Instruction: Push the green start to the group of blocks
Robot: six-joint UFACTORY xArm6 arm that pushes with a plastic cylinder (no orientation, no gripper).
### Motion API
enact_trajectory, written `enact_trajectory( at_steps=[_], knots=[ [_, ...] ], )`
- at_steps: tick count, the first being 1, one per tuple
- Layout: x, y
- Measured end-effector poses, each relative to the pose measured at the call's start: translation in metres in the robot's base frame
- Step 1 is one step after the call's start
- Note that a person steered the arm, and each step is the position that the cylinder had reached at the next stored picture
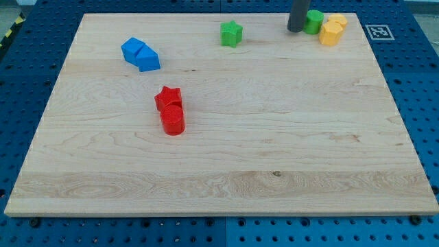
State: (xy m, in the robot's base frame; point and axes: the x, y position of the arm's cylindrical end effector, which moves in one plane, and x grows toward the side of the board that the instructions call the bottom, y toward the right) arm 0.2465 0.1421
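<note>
Green star (232, 33): small, light, rigid; likely slides easily on wooden surface (226, 171). Tip (295, 30) sits to its right, touching green cylinder (314, 21). No fingers; push star's flat flank.

A wooden board (274, 144) lies on a blue pegboard (426, 96).

I find no words, numbers or brand names to read anywhere in my view. The only sign is a square black-and-white fiducial marker (378, 31), lying on the blue perforated surface just beside the tabletop's (274, 158) corner at the view's top right.
</note>
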Motion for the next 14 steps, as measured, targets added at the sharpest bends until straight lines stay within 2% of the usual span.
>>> enact_trajectory(
  at_steps=[5, 6, 8, 10, 12, 14],
  knots=[
    [-0.012, -0.169],
    [-0.004, -0.175],
    [0.04, -0.149],
    [0.107, -0.121],
    [0.122, -0.078],
    [0.122, -0.092]
  ],
)
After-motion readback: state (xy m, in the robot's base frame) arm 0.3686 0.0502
